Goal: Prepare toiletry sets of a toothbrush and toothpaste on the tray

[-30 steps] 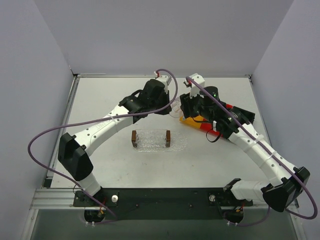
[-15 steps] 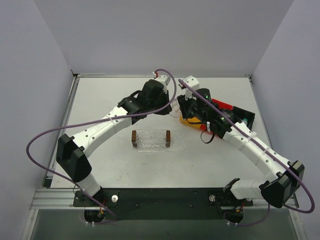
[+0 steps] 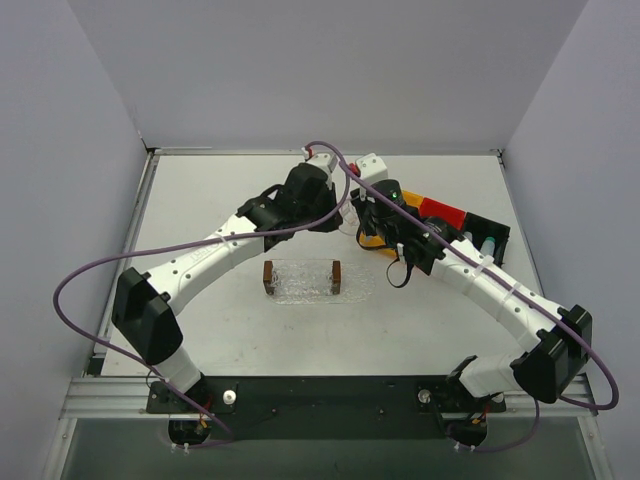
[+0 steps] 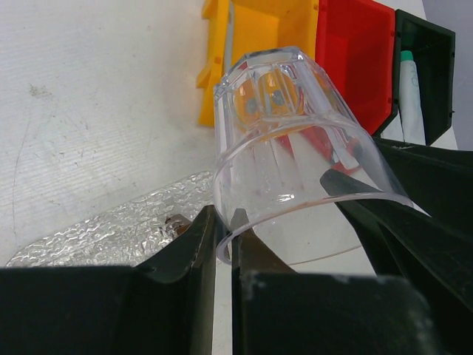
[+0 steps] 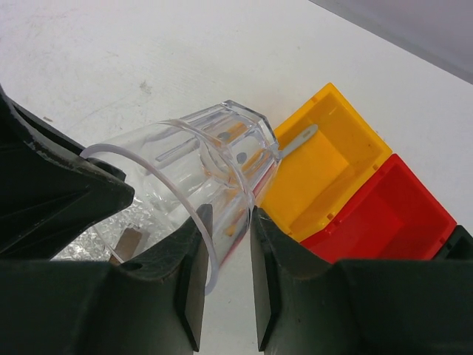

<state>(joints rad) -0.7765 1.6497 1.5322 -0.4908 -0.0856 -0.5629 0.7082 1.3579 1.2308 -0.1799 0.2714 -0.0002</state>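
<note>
A clear round cup hangs tilted over the table, and my left gripper is shut on its rim. My right gripper straddles the opposite side of the cup. One finger is inside the rim and one outside, with a narrow gap still between them. The bumpy transparent tray lies below and nearer, with a brown block at each end. A thin pale toothbrush pokes out of the yellow bin. A pale toothpaste tube lies in the black bin.
Yellow, red and black bins stand in a row at the back right, close behind the right gripper. Both arms meet over the back middle of the table. Brown blocks stand on the tray.
My right arm has moved down a little beside the cup, and its jaws have narrowed around the cup's wall. The left gripper has held the cup still.
</note>
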